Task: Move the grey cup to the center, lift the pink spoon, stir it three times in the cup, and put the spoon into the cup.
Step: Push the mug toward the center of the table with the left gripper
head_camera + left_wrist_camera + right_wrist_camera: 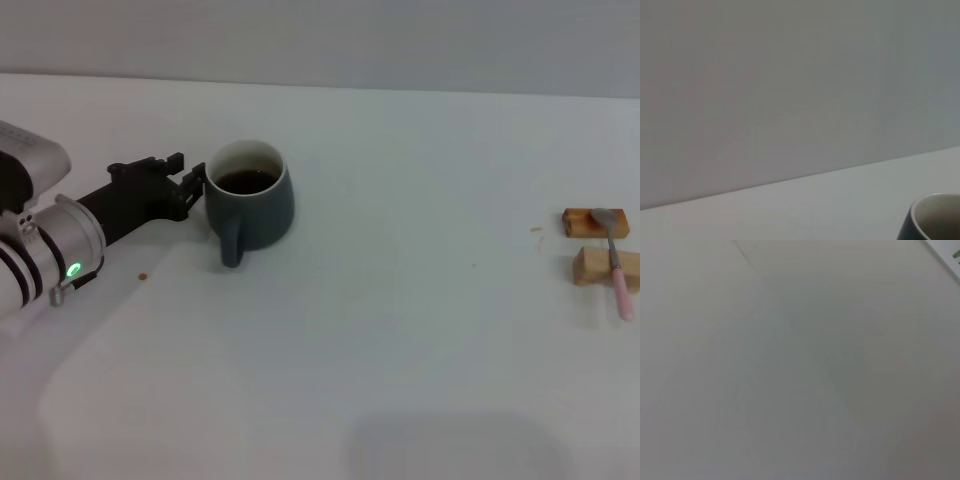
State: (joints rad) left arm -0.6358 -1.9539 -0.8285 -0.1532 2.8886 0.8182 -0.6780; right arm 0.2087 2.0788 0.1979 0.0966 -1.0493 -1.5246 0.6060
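Observation:
The grey cup point(250, 195) stands left of the table's middle, with dark liquid inside and its handle turned toward the front. My left gripper point(192, 172) reaches in from the left. Its black fingers point(198, 182) are closed on the cup's left wall and hold it at the rim. In the left wrist view only a piece of the cup's rim point(935, 220) shows. The pink spoon point(614, 260) lies far right across two tan wooden blocks point(597, 245), bowl toward the back. My right gripper is out of view, and its wrist view shows only a bare surface.
A small brown speck point(142, 276) lies on the white table point(400, 330) in front of the left arm. A grey wall runs along the table's far edge.

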